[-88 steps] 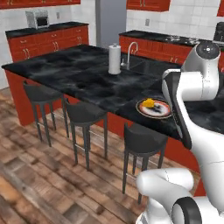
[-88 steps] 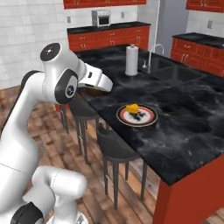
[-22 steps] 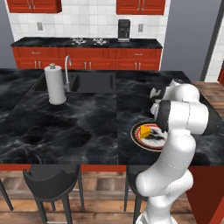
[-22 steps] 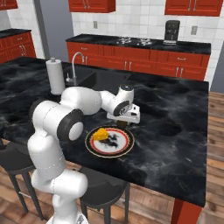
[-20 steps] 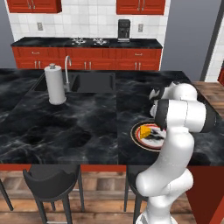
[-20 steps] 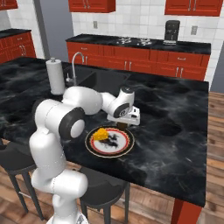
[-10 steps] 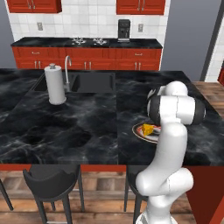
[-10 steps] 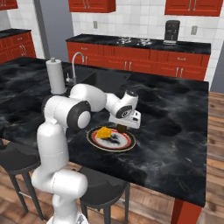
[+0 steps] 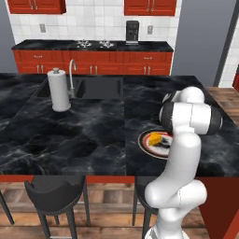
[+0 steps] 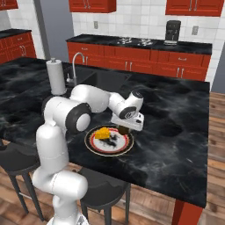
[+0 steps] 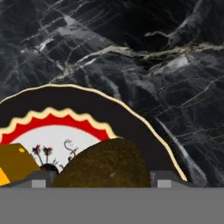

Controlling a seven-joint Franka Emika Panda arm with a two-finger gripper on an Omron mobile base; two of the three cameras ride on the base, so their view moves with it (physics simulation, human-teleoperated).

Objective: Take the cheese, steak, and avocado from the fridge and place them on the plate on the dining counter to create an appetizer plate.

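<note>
The plate (image 10: 94, 147) lies on the dining counter (image 10: 176, 132), near its front edge. On it rests the yellow-orange cheese (image 10: 103, 133). My gripper (image 10: 125, 128) hangs low over the plate's far right rim, shut on a dark brown-green avocado (image 10: 124, 130). In the hand view the avocado (image 11: 109, 164) fills the gap between the fingertips of the gripper (image 11: 105, 178), just above the plate (image 11: 87, 98), with the cheese (image 11: 13, 159) to its left. In the left base view my arm hides the hand; the plate (image 9: 147, 144) and the cheese (image 9: 154, 138) show beside it.
A paper towel roll (image 9: 59, 89) stands next to the sink and tap (image 9: 72, 70) in the dining counter (image 9: 70, 135). Dark stools (image 9: 56, 193) stand along the near side. Red cabinets with a stove and a coffee maker (image 9: 132, 31) line the back wall.
The base has turned to face the island since the oldest frames. Over the last second the hand has come down and nearer over the plate's rim with the avocado.
</note>
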